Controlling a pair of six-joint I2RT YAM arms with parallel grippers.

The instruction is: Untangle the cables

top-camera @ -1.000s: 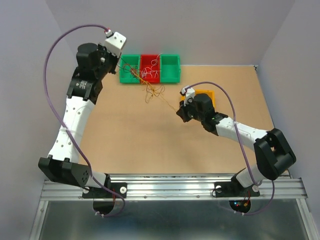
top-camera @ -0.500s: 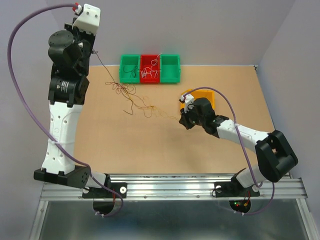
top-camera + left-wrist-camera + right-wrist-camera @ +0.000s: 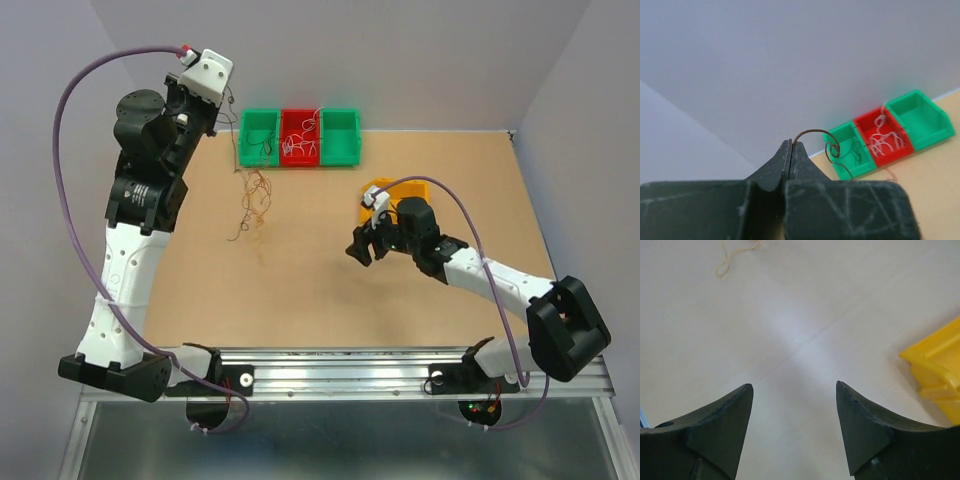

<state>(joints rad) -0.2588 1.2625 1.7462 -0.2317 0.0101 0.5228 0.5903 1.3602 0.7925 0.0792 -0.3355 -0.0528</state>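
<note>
Cables (image 3: 252, 205) dangle in 1 loose bunch from the raised left gripper (image 3: 225, 120). Their long axis runs far to near down onto the table (image 3: 330, 300), well left of the right gripper (image 3: 362, 245), the only free hand. In the left wrist view, the fingers (image 3: 775, 167) are pressed together, pinching 1 dark brown wire (image 3: 815, 132). In the right wrist view, the 2 jaws stand spread and empty, and a yellow-orange wire end (image 3: 732, 260) lies ahead to the far left.

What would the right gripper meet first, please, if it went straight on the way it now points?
Probably the bare light-brown tabletop: the right gripper frames only board, with the yellow plastic bin and a yellow-orange wire curl off to the sides. Depth is unclear.
</note>
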